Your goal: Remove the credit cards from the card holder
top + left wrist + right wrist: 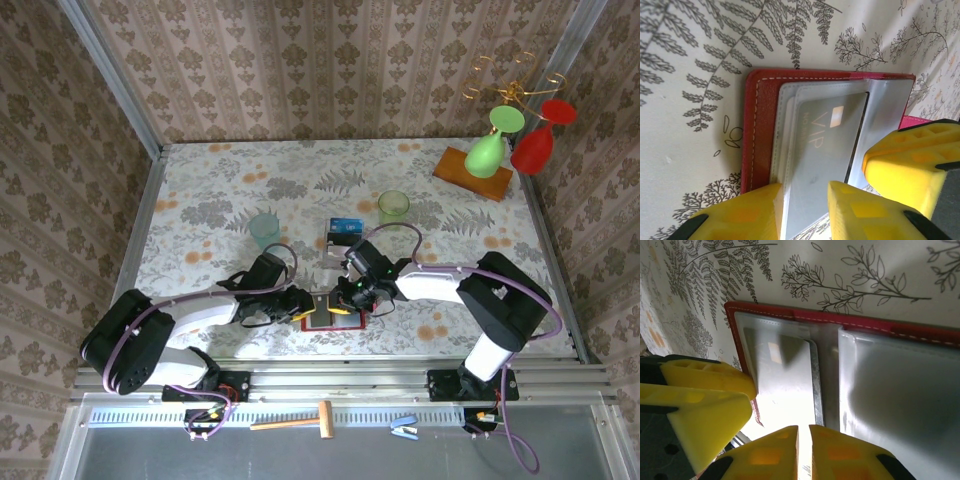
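The red card holder (330,322) lies open on the table near the front edge, grey inside up (760,130) (865,322). A pale card (825,145) marked VIP sits in its clear sleeve (785,375). My left gripper (315,304) reaches in from the left. Its fingers stand apart over the card's near end (805,215), with nothing visibly clamped. My right gripper (346,297) comes in from the right, and its jaws are almost closed at the holder's near edge (803,450), with nothing seen in the slit. A dark blue card (345,224) lies farther back.
A pale blue cup (265,230) and a green cup (393,207) stand behind the holder. At the back right a wooden block (470,172) carries a green and a red glass. Patterned walls close in the table on three sides.
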Controlling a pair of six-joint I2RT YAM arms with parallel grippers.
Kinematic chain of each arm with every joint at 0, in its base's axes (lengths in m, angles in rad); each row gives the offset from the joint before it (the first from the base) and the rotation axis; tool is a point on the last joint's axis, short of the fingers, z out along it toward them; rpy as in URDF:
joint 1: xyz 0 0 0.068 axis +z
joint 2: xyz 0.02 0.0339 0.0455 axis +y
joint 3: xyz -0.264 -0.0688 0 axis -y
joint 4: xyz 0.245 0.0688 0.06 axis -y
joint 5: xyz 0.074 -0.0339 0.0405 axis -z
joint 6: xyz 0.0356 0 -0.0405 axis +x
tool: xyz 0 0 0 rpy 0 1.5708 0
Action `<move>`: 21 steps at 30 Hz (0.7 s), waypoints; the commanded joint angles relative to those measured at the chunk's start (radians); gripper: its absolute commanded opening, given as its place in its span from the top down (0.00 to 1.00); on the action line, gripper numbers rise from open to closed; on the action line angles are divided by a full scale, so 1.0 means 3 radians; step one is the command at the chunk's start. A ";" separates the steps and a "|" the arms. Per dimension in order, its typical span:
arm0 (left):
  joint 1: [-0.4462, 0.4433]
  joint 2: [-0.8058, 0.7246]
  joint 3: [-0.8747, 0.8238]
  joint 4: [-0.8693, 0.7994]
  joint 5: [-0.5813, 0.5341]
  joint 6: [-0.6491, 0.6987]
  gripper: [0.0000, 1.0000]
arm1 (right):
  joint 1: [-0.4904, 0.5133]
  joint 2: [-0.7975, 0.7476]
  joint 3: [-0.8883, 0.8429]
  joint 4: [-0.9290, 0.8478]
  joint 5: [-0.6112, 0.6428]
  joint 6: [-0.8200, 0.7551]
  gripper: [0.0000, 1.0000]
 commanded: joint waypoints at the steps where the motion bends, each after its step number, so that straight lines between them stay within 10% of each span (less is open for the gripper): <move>1: 0.0039 0.0005 -0.0080 -0.0054 0.0006 0.0069 0.70 | 0.0025 0.0087 0.0062 0.0058 -0.0097 0.0045 0.83; 21: 0.0062 -0.0075 -0.0009 -0.0178 0.0017 0.0089 0.72 | 0.0034 0.0136 0.0131 -0.0161 -0.0011 -0.0061 0.75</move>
